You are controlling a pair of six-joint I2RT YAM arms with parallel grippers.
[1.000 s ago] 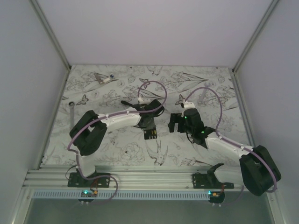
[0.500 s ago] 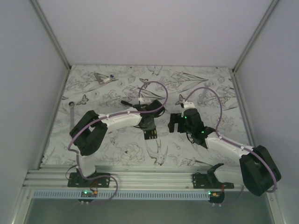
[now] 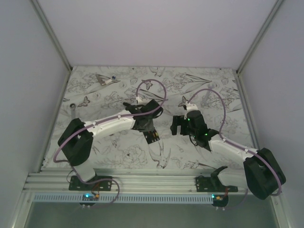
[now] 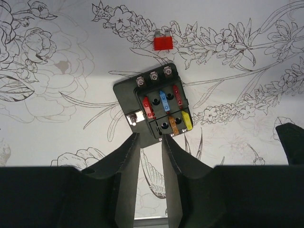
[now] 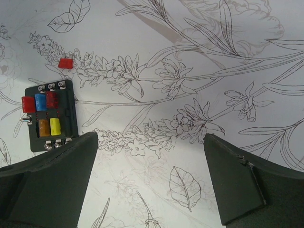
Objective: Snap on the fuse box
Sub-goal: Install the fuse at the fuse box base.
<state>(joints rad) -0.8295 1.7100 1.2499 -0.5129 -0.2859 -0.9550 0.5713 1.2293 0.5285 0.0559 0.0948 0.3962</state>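
Left end effector (image 4: 150, 139), fuse box (image 4: 154, 102) — black, multicoloured

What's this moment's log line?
left gripper: part open at fuse box, holding nothing | right gripper: wide open, empty | fuse box: flat on table | red fuse: loose nearby

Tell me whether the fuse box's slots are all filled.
Not all filled: the fuse box shows five coloured fuses and one bare slot; a loose red fuse lies apart from it.

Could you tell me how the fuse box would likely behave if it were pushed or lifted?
The fuse box looks like moulded plastic, so probably stiff and light. It lies flat and low, so it would likely slide rather than tip or roll.
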